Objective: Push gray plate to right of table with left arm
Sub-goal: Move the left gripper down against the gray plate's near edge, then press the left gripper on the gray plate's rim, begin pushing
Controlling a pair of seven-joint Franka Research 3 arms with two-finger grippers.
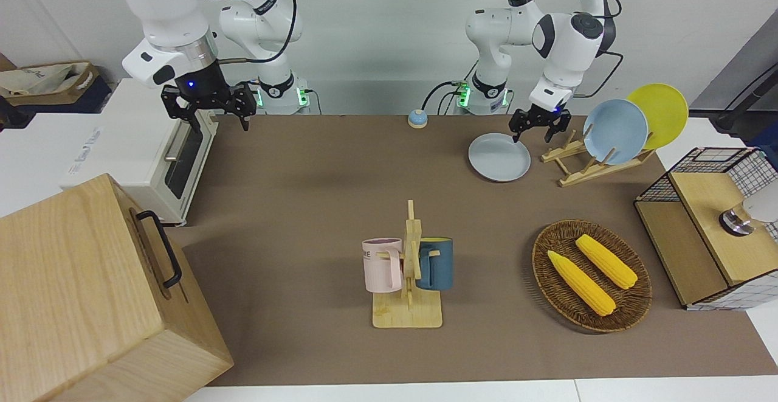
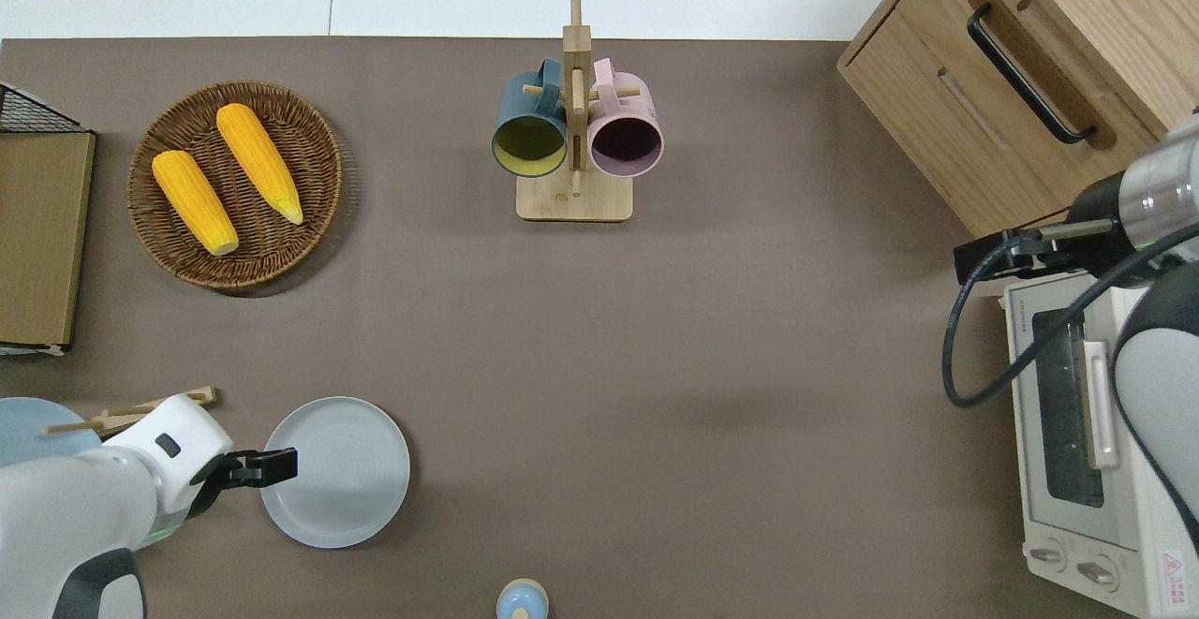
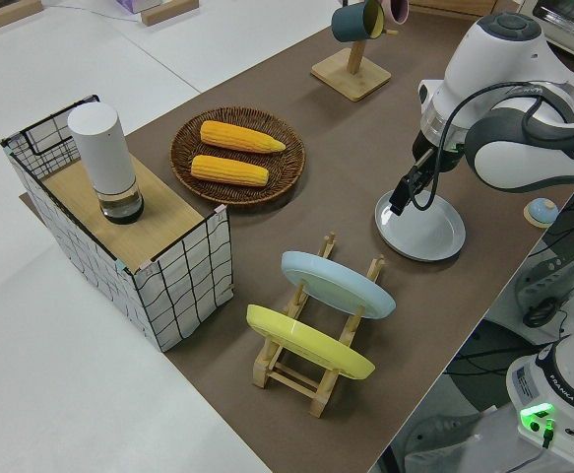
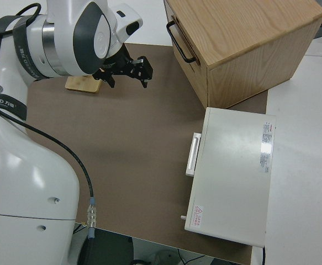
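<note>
The gray plate (image 1: 495, 159) lies flat on the brown table (image 1: 304, 177) at the edge nearest the robots, toward the left arm's end; it also shows in the overhead view (image 2: 342, 474) and the left side view (image 3: 426, 232). My left gripper (image 1: 538, 131) is open and still well above the plate's rim on the side toward the dish rack, one fingertip (image 2: 286, 463) over the rim; it also shows in the left side view (image 3: 405, 202). It holds nothing. My right gripper (image 1: 209, 107) is open and parked.
A wooden dish rack with a sky-blue plate (image 1: 615, 131) and a yellow plate (image 1: 662, 113) stands beside the gray plate. A wicker basket with corn (image 1: 592, 274), a mug stand (image 1: 408, 274), a small bell (image 1: 417, 118), a toaster oven (image 1: 152, 146) and a wooden drawer box (image 1: 91, 292) stand around.
</note>
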